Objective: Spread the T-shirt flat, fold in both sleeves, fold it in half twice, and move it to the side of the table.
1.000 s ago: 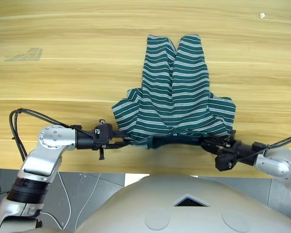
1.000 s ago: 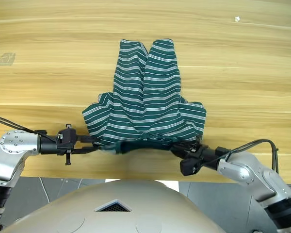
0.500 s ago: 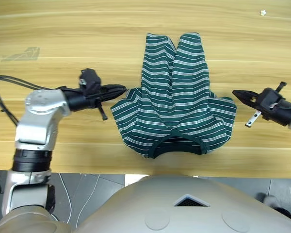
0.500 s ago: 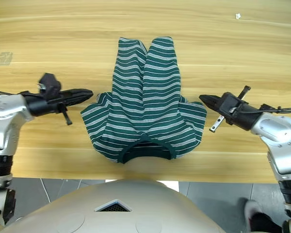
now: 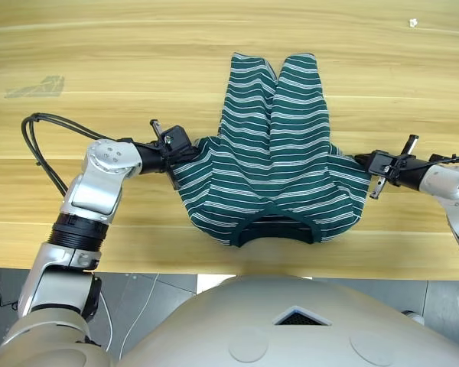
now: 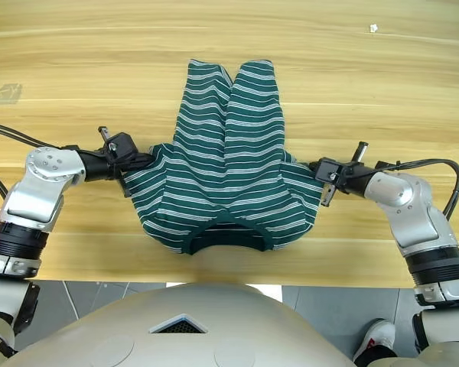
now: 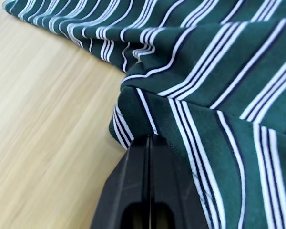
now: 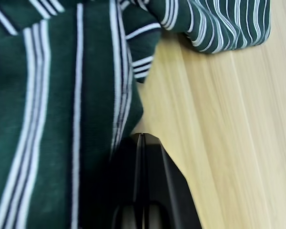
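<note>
- Left eye view: the green and white striped T-shirt (image 5: 274, 153) lies in the middle of the table (image 5: 138, 46), close to the near edge. Its collar points at the robot. It is wrinkled, with a deep crease down the far half.
- A tiny white scrap (image 5: 414, 24) lies far off, near the table's far right corner. A faint grey mark (image 5: 38, 86) is on the wood, well to the left.
- Black cables (image 5: 42, 138) loop by the left arm, away from the shirt.
- The left gripper (image 5: 185, 151) is pressed tight together with no gap. Its tip touches the shirt's left sleeve edge.
- The right gripper (image 5: 362, 162) is pressed together too, its tip at the right sleeve edge.
- I cannot tell if either one pinches cloth.
- The table is light wood. A grey floor (image 5: 138, 290) shows below its near edge.
</note>
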Robot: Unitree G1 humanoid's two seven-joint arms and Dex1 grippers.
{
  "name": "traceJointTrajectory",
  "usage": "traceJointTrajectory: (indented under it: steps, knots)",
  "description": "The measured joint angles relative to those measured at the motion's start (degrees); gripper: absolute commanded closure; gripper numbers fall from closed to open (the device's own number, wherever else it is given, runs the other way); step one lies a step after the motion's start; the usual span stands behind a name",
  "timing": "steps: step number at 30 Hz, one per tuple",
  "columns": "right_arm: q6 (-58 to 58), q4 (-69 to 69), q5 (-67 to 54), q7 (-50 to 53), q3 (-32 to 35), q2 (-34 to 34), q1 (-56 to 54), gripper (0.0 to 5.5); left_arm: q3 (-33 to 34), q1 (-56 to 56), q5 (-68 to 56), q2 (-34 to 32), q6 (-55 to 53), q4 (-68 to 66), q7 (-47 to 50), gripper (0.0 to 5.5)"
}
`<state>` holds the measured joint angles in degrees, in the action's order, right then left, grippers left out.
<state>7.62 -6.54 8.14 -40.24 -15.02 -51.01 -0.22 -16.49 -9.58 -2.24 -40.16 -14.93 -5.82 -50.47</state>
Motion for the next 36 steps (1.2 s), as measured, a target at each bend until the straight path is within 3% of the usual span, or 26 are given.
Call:
traceJointTrajectory:
  steps: [15,23,36]
  knots:
    - [5.12,4.4,6.71,5.71,6.12,-4.14,12.12,5.5,9.63,9.35,-2.58,-1.94,0.68,1.64,2.67,5.47]
    - [8.51,13.1,3.1,11.44,12.08,1.99,8.65,5.5,10.94,11.12,-4.33,-1.13,-0.37,3.37,2.74,5.47]
    - [9.45,9.87,13.84,8.83,0.14,7.72,5.52,5.5,11.25,11.27,-4.83,0.03,-1.52,4.2,2.78,5.47]
